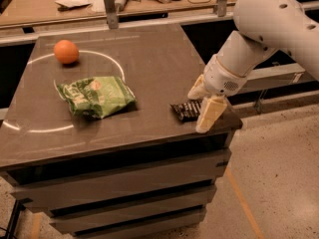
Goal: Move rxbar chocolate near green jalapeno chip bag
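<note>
Dark table (159, 59), green jalapeno chip bag (95, 96) left of centre, gripper (203, 102) at the right edge.
I read the gripper as spread wide, straddling the right end of the rxbar chocolate (184, 110), whose long axis runs left-right (bag well apart to its left); cluttered workbench (75, 4) behind.

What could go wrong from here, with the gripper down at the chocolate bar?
1. The rxbar chocolate lies near the right front corner of the table; the open gripper, at the bar's right end, might knock it off the edge.
2. A grip on only that end could be shallow, so the bar may slip on the way.
3. The green jalapeno chip bag is puffy and looks light; a low swing to the left with the bar might shove it.
</note>
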Robot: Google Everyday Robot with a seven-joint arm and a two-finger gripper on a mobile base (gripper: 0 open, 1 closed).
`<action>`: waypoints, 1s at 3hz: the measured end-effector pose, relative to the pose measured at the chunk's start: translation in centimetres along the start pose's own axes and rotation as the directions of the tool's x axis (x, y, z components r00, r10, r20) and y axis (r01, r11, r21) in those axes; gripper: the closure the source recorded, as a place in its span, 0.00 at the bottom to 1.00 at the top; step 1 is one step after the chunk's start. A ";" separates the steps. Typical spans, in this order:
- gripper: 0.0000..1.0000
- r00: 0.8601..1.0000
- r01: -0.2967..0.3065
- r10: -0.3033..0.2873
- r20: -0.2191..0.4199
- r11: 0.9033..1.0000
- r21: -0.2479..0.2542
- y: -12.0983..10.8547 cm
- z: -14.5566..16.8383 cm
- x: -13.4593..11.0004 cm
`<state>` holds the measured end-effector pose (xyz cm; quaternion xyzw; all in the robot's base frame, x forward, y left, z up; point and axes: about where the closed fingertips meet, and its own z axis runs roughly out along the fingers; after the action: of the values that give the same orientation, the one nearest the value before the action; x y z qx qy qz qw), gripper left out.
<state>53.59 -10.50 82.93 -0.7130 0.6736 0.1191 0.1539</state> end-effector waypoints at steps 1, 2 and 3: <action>0.60 1.000 0.003 -0.003 -0.006 1.000 -0.001 0.3 -0.1 0.2; 0.85 1.000 0.009 -0.009 -0.011 1.000 -0.002 0.5 -0.4 0.3; 1.00 1.000 0.009 -0.009 -0.011 1.000 -0.002 0.5 -0.6 0.2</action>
<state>53.07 -10.90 83.40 -0.7168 0.6711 0.1154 0.1501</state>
